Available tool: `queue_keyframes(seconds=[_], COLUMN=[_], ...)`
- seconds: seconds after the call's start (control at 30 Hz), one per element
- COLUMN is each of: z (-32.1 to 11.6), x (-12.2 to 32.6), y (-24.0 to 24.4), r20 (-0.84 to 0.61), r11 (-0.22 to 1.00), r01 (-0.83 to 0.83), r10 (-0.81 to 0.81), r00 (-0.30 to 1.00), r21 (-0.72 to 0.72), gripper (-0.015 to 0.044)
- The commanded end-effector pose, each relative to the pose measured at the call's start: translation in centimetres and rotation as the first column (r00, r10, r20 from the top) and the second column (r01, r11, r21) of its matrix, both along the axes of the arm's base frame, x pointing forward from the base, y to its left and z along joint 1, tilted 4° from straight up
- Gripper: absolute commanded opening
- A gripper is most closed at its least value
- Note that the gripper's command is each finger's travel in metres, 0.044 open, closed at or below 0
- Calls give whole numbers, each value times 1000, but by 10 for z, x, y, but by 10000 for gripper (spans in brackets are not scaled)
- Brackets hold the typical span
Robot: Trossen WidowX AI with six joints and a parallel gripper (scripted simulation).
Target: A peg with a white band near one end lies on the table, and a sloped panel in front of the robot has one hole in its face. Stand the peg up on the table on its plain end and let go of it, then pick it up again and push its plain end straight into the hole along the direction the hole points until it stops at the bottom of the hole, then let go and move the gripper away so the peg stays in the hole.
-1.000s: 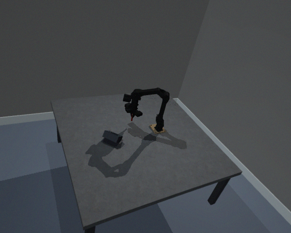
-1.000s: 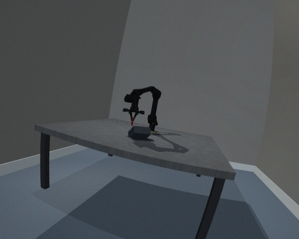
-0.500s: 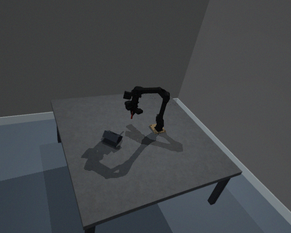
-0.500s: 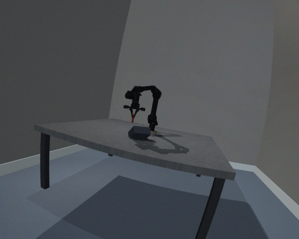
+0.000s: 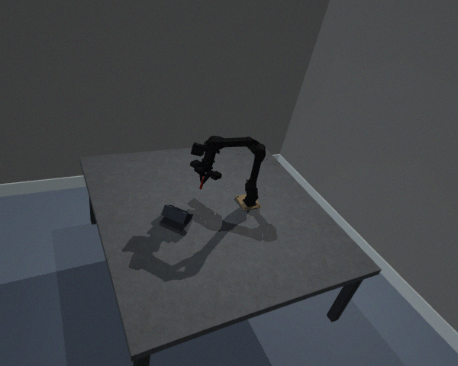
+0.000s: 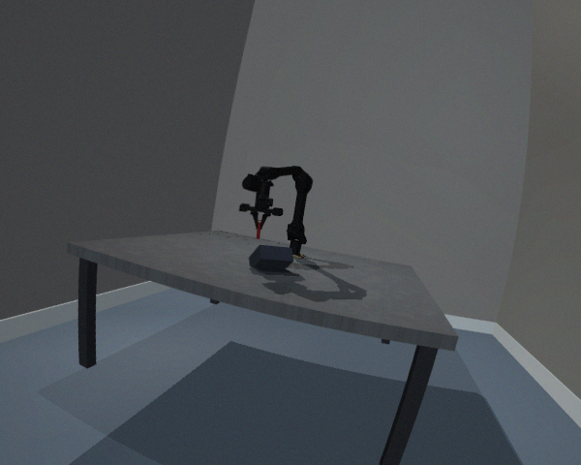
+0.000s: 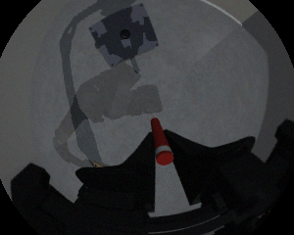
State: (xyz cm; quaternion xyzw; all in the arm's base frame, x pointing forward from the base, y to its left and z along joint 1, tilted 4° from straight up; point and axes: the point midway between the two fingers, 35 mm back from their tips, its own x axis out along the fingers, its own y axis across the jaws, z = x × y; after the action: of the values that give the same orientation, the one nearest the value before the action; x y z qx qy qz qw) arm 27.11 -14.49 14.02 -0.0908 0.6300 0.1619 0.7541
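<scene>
My claw [image 5: 203,179] [image 6: 259,223] [image 7: 158,133] grips the red peg [image 5: 201,183] [image 6: 258,230] [image 7: 159,137] above the desk [image 5: 237,275] [image 6: 180,260] [image 7: 211,98]; the dark sloped block's [image 5: 175,214] [image 6: 271,258] [image 7: 144,24] round hole [image 7: 124,33] has no peg in it.

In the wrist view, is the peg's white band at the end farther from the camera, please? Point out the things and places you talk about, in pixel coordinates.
No, the white band on the peg [image 5: 201,183] [image 6: 258,230] [image 7: 160,138] is near its closer end.
</scene>
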Motion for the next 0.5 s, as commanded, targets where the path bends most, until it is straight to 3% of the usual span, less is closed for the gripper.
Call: queue_keyframes(seconds=[0.0,0.47], z=[4,13], x=[15,53], y=[4,17], r20=[63,229], r11=[998,977], r01=[-53,-210], r10=[52,197], r00=[997,953], r21=[14,35], gripper=[0,0])
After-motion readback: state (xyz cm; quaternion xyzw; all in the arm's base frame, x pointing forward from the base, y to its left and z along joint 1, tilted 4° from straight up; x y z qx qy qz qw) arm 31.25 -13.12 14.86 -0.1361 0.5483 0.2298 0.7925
